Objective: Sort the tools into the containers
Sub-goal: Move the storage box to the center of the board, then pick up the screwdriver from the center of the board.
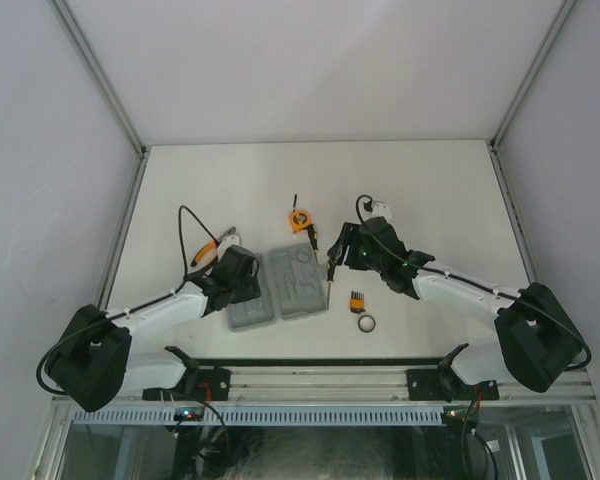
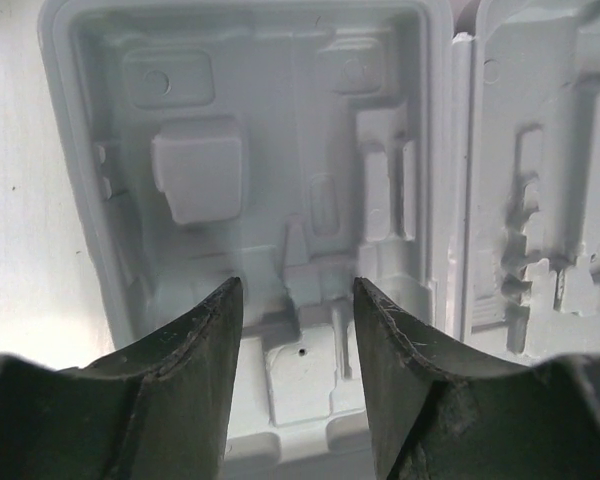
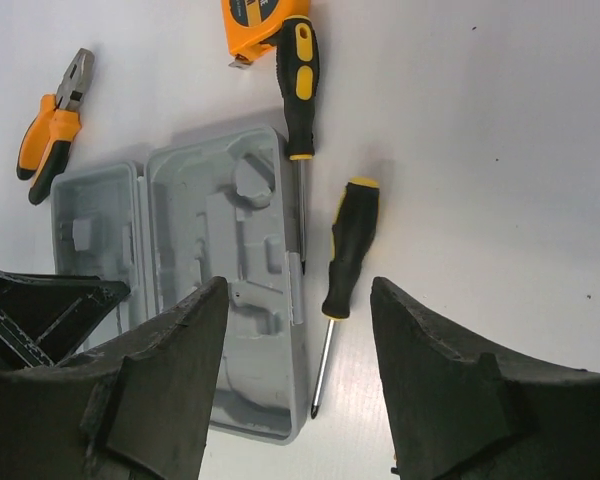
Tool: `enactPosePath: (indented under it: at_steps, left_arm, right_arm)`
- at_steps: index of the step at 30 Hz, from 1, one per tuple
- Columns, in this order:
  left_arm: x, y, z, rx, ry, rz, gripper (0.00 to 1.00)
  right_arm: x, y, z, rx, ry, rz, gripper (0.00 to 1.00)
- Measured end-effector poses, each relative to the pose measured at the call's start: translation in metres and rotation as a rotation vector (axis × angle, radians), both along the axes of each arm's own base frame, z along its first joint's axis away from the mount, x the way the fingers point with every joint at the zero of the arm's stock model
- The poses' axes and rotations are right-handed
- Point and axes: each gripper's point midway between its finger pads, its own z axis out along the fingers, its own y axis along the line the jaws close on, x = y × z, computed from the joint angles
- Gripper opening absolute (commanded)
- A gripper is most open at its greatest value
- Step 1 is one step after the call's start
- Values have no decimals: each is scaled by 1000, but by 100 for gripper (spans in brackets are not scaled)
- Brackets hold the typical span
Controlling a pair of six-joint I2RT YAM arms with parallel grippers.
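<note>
Status: left hand (image 2: 295,290) hovering wide over case (image 2: 245,100), right hand (image 3: 298,290) gaping empty above screwdriver (image 3: 350,245) | risk: closing off-centre, nudging handle, rolling it away

We see a pale grey tool case (image 3: 220,260) on a white table (image 3: 500,150), beside pliers (image 3: 50,130) with orange-and-black handles and a dull metal head. The tape measure (image 3: 263,18) is orange with a dark label. The upper screwdriver (image 3: 300,70) and the lower screwdriver (image 3: 348,245) have black handles marked with yellow-orange.
</note>
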Motion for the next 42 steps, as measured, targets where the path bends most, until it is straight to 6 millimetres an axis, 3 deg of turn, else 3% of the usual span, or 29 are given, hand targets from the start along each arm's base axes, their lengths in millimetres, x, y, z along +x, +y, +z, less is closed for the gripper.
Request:
enactPosePath:
  at_steps: [7,18,29,38,39,42]
  left_arm:
    - [-10,7,0,18,22,1,53]
    - [-19,13,2,26,32,-2,55]
    - [-19,18,15,27,-6,5,59]
    - [-15,56,37,33,-68,162,66]
    - [-15,60,39,34,-75,180,72]
    - [-17,69,44,41,-87,215,75]
  right_arm:
    - [0,0,-3,-5,5,1,57]
    - [-3,-4,-34,-100,92,-10,55]
    - [-7,-22,-44,-183,119,-64,56]
    - [-8,-23,-50,-194,136,-64,56]
    - [-8,-23,-52,-196,140,-64,56]
    - [-8,-21,-57,-203,154,-59,56]
